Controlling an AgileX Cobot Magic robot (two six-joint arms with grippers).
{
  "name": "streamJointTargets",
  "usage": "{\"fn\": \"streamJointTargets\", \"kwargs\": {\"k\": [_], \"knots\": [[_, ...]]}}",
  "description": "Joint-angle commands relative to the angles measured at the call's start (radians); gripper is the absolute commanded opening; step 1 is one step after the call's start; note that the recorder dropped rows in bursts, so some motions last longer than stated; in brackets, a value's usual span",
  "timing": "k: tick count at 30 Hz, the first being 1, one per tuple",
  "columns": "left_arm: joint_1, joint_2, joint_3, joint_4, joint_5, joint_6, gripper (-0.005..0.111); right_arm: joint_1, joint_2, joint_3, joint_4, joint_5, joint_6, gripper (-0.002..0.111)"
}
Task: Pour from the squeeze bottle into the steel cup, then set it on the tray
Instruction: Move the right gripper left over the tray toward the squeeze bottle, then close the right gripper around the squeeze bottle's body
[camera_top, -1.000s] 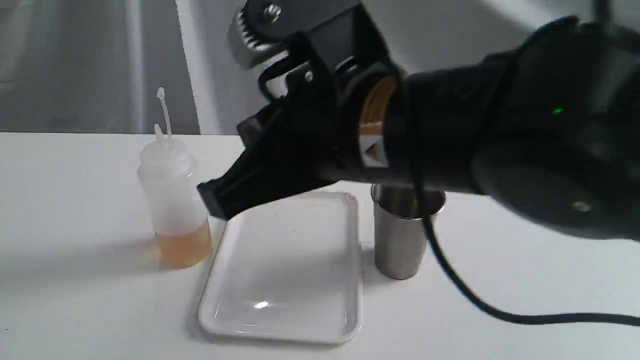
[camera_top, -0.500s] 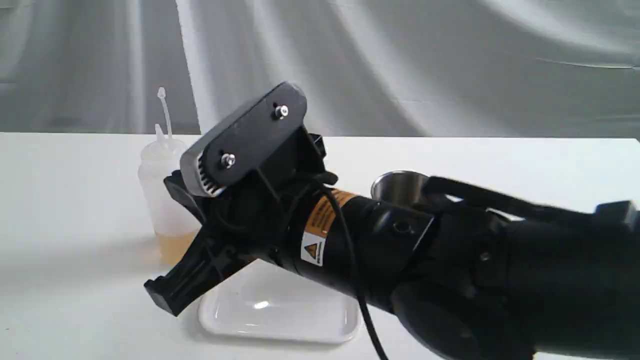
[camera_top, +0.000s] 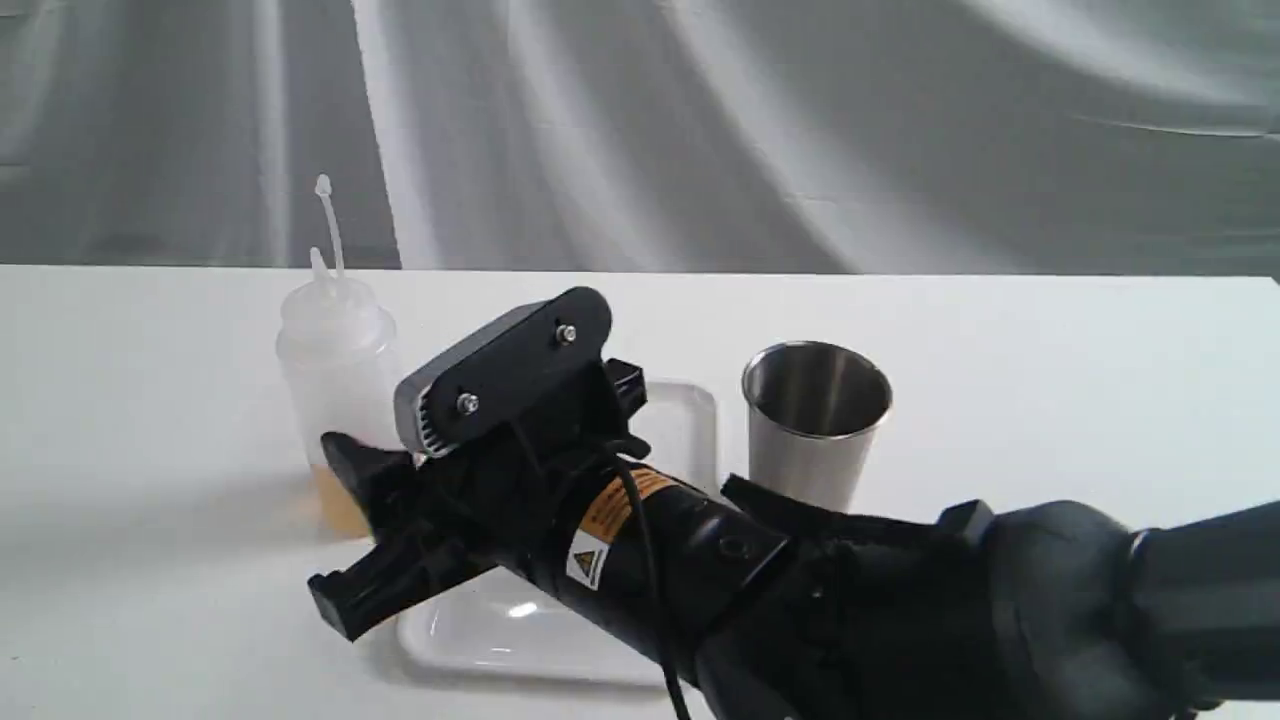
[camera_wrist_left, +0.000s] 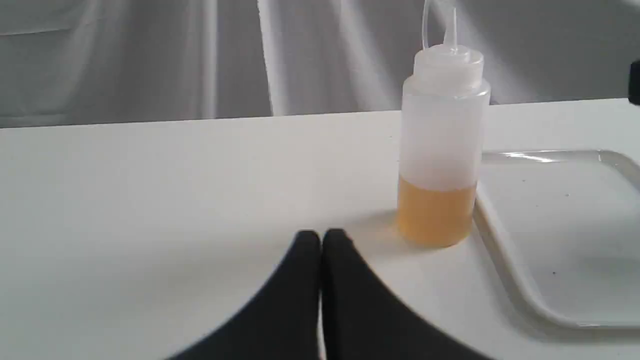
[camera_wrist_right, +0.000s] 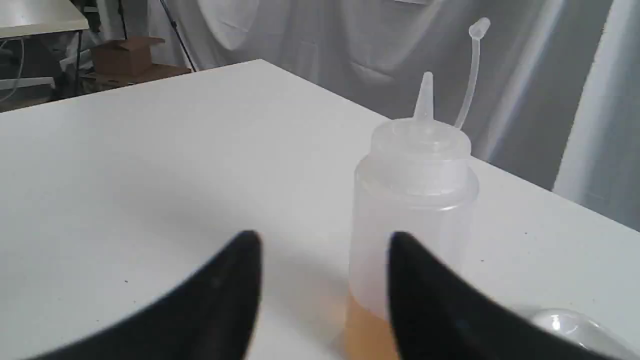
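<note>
On bench (camera_top: 1050, 330), translucent squeeze bottle (camera_top: 335, 370), glossy tray (camera_top: 690, 420), brushed steel cup (camera_top: 815, 430), right gripper (camera_wrist_right: 325, 245) parted, empty, left gripper (camera_wrist_left: 321, 237) closed, label (camera_top: 590, 560) unreadable.

The black right arm (camera_top: 900, 610) enters at the exterior frame's lower right and stretches to lower left of centre. Its black two-fingered right gripper (camera_top: 335, 525) is spread, one finger above the other. The black left gripper (camera_wrist_left: 321, 237) has its fingertips pressed together.
</note>
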Motion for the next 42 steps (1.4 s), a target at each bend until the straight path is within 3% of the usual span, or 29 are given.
{"fn": "streamJointTargets", "kwargs": {"k": [1, 3, 17, 42], "knots": [[0.002, -0.003, 0.004, -0.001, -0.008, -0.005, 0.000, -0.007, 0.018, 0.005, 0.012, -0.031, -0.008, 0.088], [0.002, -0.003, 0.004, -0.001, -0.008, -0.003, 0.000, -0.007, 0.030, 0.005, 0.017, -0.052, -0.008, 0.105], [0.002, -0.003, 0.004, -0.001, -0.008, -0.005, 0.000, -0.007, 0.168, -0.212, 0.021, 0.061, -0.001, 0.105], [0.002, -0.003, 0.004, -0.001, -0.008, -0.006, 0.000, -0.048, 0.439, -0.497, 0.100, 0.110, -0.076, 0.105]]}}
